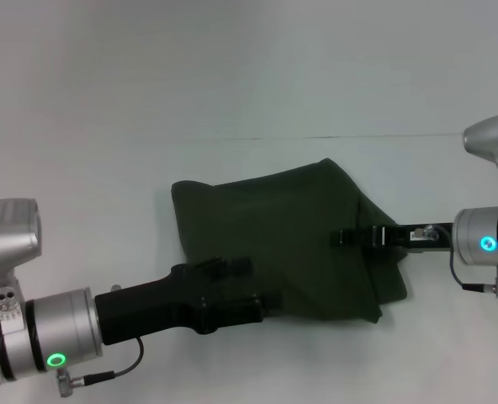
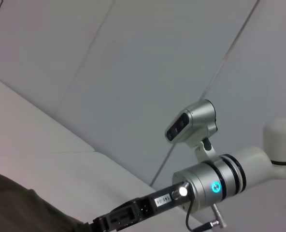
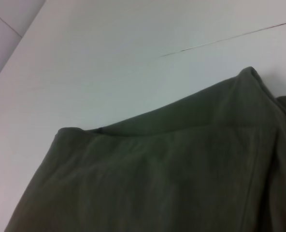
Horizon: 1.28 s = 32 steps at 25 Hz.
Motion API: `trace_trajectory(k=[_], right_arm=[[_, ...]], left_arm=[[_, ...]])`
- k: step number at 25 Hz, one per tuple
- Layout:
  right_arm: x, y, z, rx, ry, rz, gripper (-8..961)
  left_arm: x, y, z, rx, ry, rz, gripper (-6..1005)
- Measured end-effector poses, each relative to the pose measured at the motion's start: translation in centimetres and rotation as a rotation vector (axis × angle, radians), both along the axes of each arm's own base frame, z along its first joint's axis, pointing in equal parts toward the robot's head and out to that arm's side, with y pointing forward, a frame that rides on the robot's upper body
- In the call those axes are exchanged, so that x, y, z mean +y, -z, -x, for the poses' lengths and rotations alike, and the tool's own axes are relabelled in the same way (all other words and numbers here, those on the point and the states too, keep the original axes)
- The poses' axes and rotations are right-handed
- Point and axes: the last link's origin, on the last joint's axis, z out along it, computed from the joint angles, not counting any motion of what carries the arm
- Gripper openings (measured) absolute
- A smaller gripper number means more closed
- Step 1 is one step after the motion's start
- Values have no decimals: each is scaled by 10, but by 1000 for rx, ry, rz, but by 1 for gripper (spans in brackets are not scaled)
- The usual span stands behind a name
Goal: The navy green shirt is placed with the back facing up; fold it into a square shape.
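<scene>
Head view: shirt point(image 1: 283, 244) lies mid-desk point(image 1: 232, 76) in a rough folded bundle, wider at the near side, peaked at the far right. Left gripper point(image 1: 262, 290) comes in from the near left, low, its tip over the shirt's near-left edge; black fingers point(image 1: 232, 268) overlap the cloth, but can't tell how far open or whether they pinch it. Right gripper point(image 1: 341, 238) reaches in from the right, its tip over the shirt's right half, w/ the black finger bar lying across the cloth; opening not visible either, grip can't be told. Desk is pale, w/ a thin seam line point(image 1: 333, 137) running left-right beyond the shirt.

Left wrist view: only a dark corner of shirt point(image 2: 17, 208) shows, on the desk. Farther off, the right arm w/ silver wrist, lit ring and camera pod point(image 2: 191, 121); its black gripper body point(image 2: 133, 215) points toward the cloth, tip out of view. Pale wall panels behind.

Right wrist view: shirt point(image 3: 172, 174) fills the near part, folded edge running across, layers stacked w/ a raised corner at one end. Bare desk point(image 3: 109, 58) beyond, seam line point(image 3: 230, 38) visible. No fingers seen here.
</scene>
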Motion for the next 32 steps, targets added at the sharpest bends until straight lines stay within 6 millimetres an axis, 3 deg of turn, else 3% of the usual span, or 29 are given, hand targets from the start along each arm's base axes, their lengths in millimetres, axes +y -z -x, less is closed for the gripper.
trace_trajectory(k=[22,27,32], right_arm=[[1,13,7,4,7,-21,765],[2,14,9,4,1,-18,588],[2,14,9,7,9,-21,575]], left_arm=[[3,-5,5,3,-16,-36,921],[4,-6,6,4,-18,-39,921],[4,-7,6,2,-23,-43,921]])
